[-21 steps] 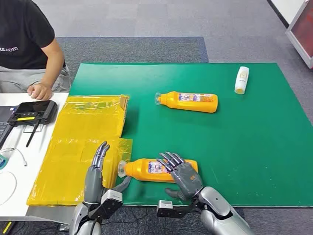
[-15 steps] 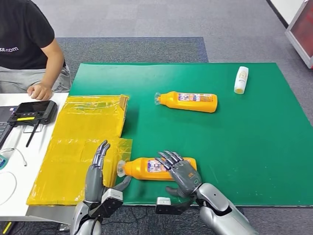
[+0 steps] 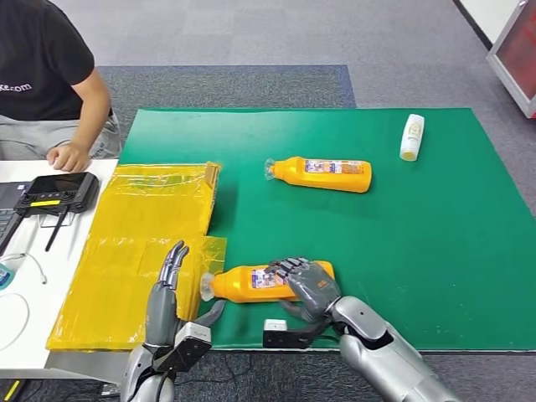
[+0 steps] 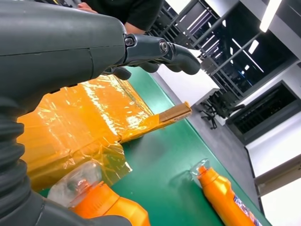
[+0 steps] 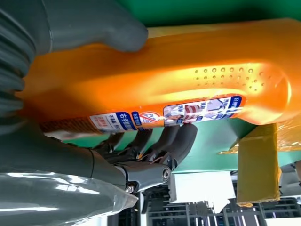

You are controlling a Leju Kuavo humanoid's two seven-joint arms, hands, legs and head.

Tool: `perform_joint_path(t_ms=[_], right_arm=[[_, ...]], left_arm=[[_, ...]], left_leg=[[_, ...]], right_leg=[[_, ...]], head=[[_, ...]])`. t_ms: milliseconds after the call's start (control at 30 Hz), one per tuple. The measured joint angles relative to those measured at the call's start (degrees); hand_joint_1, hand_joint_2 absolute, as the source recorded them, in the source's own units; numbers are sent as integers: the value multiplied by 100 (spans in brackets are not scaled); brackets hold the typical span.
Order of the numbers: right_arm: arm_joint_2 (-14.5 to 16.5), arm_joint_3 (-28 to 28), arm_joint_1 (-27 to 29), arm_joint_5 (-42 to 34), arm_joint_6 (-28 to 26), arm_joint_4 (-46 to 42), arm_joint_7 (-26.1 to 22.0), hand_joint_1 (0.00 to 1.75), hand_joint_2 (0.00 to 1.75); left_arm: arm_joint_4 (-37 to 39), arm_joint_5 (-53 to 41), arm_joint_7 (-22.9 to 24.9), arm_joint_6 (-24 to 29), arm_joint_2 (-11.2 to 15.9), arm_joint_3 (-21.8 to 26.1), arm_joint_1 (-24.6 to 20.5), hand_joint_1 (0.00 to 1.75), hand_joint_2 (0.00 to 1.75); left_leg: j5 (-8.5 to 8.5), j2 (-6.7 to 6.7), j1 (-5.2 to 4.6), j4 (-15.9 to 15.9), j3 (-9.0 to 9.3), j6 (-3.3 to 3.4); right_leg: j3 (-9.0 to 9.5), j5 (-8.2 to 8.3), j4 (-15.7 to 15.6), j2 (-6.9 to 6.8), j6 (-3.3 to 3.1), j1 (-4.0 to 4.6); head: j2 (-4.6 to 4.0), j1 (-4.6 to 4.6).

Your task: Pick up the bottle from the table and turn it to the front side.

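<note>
right hand wraps the near orange bottle

the near bottle lies on its side at the near edge of the green mat, its clear cap pointing left toward the yellow plastic sheet. the right hand lies over the bottle's right half, its fingers curled across the label and its thumb on the opposite side, so the bottle is clasped between them while it rests on the mat. the left hand stands just left of the cap, fingers apart and pointing up, holding nothing.

a second orange bottle lies on its side farther out on the mat, well apart from the first. a small white bottle lies at the far right. a person sits at the far left, one hand on the white table beside a black controller.
</note>
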Motion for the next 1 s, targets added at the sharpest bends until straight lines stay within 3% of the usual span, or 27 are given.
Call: perform_joint_path(t_ms=[667,833,1000], right_arm=[[110,239,-342,-53,124,493,154,175,175],[163,139,-251,-757,108,531,-296,175,175],[295,-295,187,-1851,44,156,-875,175,175]], left_arm=[[48,-19,61,107,15,10,15,0,175],[47,-19,70,109,33,10,27,0,175],[7,-20,70,113,67,16,77,0,175]], left_leg=[[-10,16,1,-2,60,10],[11,16,2,-2,65,-4],[9,15,5,-2,58,-10]], right_leg=[[59,8,-2,19,-9,1],[59,17,-2,18,-16,2],[55,13,-1,18,-16,5]], head=[[-1,0],[-1,-1],[-1,0]])
